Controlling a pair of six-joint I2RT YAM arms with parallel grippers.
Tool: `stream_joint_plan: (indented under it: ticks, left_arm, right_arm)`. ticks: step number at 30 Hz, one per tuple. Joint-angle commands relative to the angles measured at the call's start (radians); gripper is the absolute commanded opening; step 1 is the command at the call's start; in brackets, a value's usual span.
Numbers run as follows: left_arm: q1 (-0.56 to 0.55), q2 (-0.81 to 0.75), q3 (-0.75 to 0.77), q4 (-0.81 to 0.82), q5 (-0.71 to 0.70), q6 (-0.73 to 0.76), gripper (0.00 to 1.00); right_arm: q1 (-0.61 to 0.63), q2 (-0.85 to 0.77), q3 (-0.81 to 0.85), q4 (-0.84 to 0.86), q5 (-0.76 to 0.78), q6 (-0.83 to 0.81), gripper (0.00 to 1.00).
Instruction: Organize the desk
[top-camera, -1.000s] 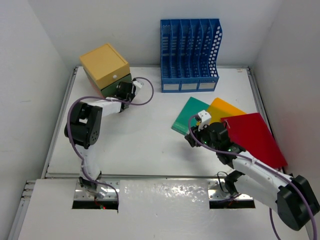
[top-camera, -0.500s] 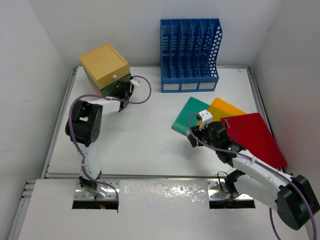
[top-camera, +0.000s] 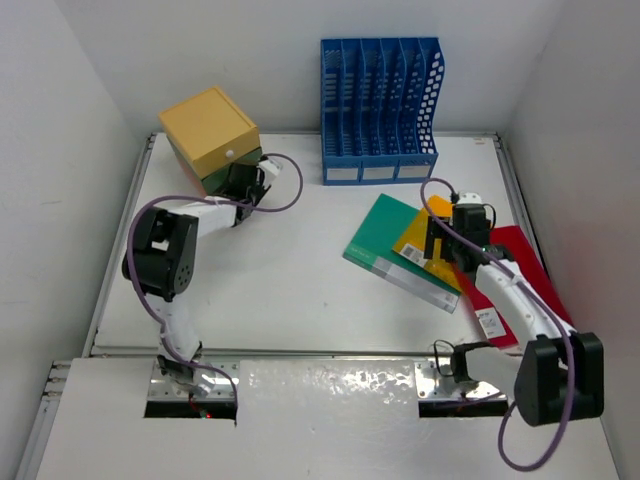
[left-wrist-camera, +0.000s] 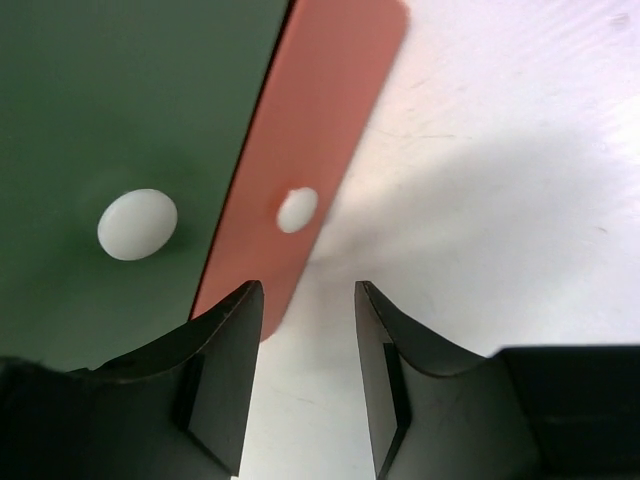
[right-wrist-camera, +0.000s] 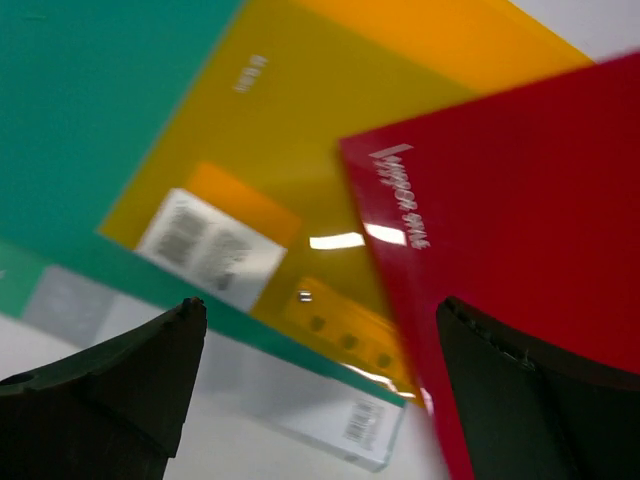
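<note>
A white desk (top-camera: 300, 290) fills the top view, walled in white (top-camera: 60, 150) on three sides, with thin metal rails (top-camera: 120, 250) along its edges. Two robot arms reach over it.

There is one drawer box (top-camera: 210, 130) in the far left corner and one blue file rack (top-camera: 378, 110) against the middle of the back wall.

Three folders lie fanned and overlapping on the right half. These are one green (right-wrist-camera: 100, 100), one yellow (right-wrist-camera: 300, 130) and one red (right-wrist-camera: 520, 200), with the red lying over the yellow. The red folder reaches close to the right rail.

The left gripper (left-wrist-camera: 308, 290) sits low at the box front. Its jaws are parted with only tabletop between them, just below the corner of the orange drawer front (left-wrist-camera: 320, 130), beside the green drawer front (left-wrist-camera: 120, 120). Each front shows one white knob.

The right gripper (right-wrist-camera: 320, 305) hangs over the folders with its jaws spread wide and holding nothing.

A broad stretch of bare tabletop lies between the box and the folders, and runs along the near edge.
</note>
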Motion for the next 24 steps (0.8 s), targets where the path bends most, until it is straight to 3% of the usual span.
stream_joint_plan:
  ticks: [1,4,8,13,18,21,24]
  left_arm:
    - [0.003,-0.09,-0.003,-0.033,0.118,-0.023,0.41]
    - [-0.003,-0.123,-0.004,-0.059,0.21,-0.037,0.42]
    - [-0.036,-0.153,0.007,-0.124,0.273,-0.063,0.43]
    - [-0.049,-0.186,0.02,-0.139,0.346,-0.086,0.44]
    - [-0.049,-0.219,0.013,-0.121,0.367,-0.089,0.44]
    - [-0.047,-0.251,-0.001,-0.104,0.38,-0.086,0.45]
    - [-0.044,-0.271,-0.007,-0.087,0.387,-0.089,0.46]
  right_arm:
    - [-0.11,0.048,0.042,-0.127,0.05,-0.034,0.94]
    - [-0.123,0.072,0.072,-0.227,0.12,-0.116,0.94]
    - [-0.121,0.121,0.129,-0.394,0.028,-0.247,0.92]
    - [-0.123,0.18,0.12,-0.506,0.151,-0.292,0.92]
    - [-0.12,0.239,0.126,-0.474,0.192,-0.331,0.91]
    - [-0.083,0.299,0.085,-0.398,0.334,-0.51,0.91]
    - [-0.045,0.316,-0.012,-0.303,0.384,-0.587,0.93]
